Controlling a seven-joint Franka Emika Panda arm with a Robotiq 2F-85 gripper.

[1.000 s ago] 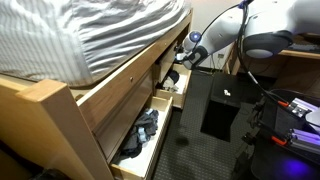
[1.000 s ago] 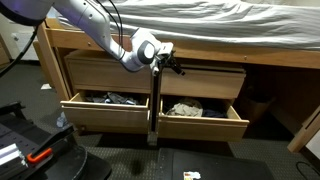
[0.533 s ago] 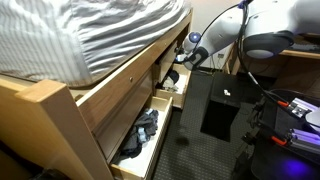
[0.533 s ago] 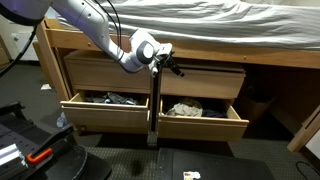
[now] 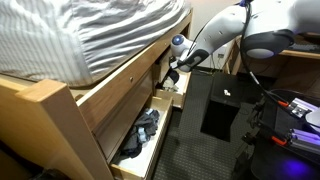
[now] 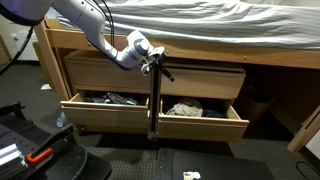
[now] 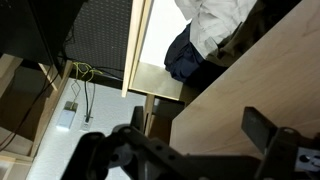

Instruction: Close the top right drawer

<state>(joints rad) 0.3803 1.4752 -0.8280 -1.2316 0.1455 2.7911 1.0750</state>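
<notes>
The bottom right drawer (image 6: 203, 123) is a short light-wood box, pulled out low on the bed frame, with dark and white cloth inside. It appears in both exterior views, lying beyond the longer drawer (image 5: 170, 98). My gripper (image 6: 164, 71) hangs open above it, close to the flat wooden fronts of the upper row (image 5: 171, 73). In the wrist view the gripper (image 7: 197, 132) points at a plain wood panel (image 7: 250, 95) that fills the space between its dark fingers (image 7: 263, 126). The drawer's cloth (image 7: 205, 40) lies past them. Nothing is held.
A longer open drawer (image 5: 140, 135) with dark grey clothes sits beside it. A black box (image 5: 220, 100) stands on the floor close to the drawers and shows its broad flat top. The striped mattress (image 5: 90, 30) overhangs above.
The wrist has swung a little toward the bed front, and the gripper has tilted downward. The drawers have not moved.
</notes>
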